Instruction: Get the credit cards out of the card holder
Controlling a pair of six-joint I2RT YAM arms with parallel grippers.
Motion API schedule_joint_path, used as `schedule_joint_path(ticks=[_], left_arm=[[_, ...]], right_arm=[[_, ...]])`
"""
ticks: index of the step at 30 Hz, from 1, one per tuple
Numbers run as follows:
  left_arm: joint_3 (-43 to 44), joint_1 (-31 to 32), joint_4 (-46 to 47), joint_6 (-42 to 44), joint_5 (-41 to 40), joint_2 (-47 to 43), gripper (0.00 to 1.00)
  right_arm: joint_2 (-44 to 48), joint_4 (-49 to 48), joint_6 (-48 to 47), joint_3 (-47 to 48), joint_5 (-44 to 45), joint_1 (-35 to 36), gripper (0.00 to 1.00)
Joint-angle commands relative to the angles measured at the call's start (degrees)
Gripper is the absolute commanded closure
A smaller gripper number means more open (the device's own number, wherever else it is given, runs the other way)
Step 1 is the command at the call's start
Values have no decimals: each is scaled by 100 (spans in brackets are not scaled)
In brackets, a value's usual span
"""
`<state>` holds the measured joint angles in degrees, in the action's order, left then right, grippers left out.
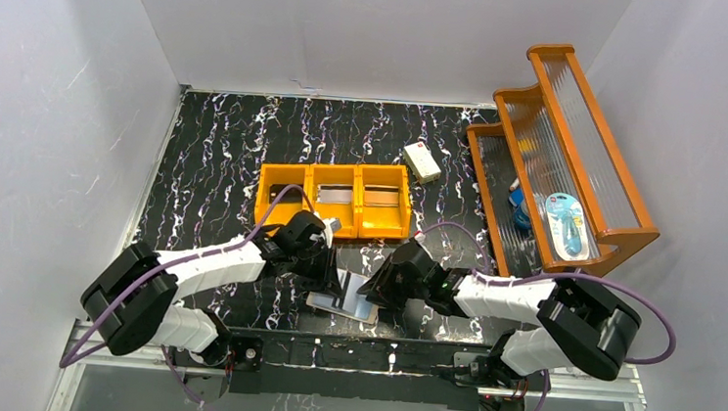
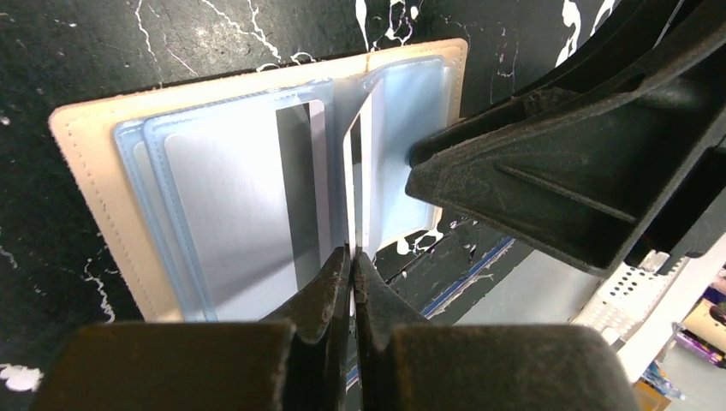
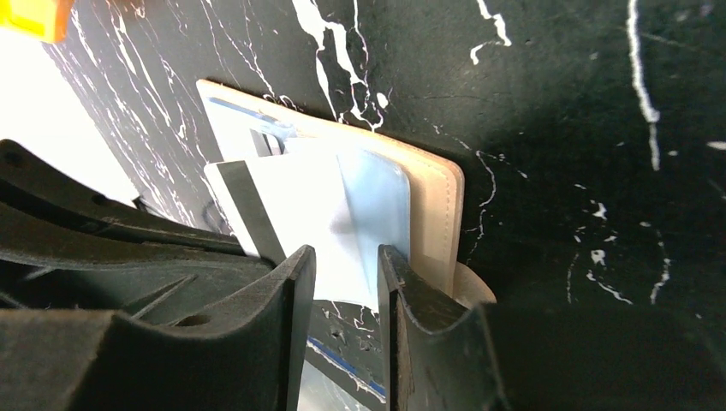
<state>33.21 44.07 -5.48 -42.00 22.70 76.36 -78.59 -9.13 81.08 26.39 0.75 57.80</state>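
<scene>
Left wrist — thin credit card [image 2: 353,171], glossy card holder [image 2: 223,197].

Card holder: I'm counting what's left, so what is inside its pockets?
A silver-grey card sits in one sleeve of the card holder. The left gripper pinches the edge of a striped white card. The right gripper partly covers the other pocket.
</scene>
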Motion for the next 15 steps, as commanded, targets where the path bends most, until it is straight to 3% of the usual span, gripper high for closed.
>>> schedule_joint_path(ticks=[1,15], left_arm=[[312,1,-619,196,-388,-381,100],[502,-5,-1042,279,-687,-706,100]], right_arm=[[150,693,-75,-191,490,-35,58],[725,450,-1007,328,291,-42,56]])
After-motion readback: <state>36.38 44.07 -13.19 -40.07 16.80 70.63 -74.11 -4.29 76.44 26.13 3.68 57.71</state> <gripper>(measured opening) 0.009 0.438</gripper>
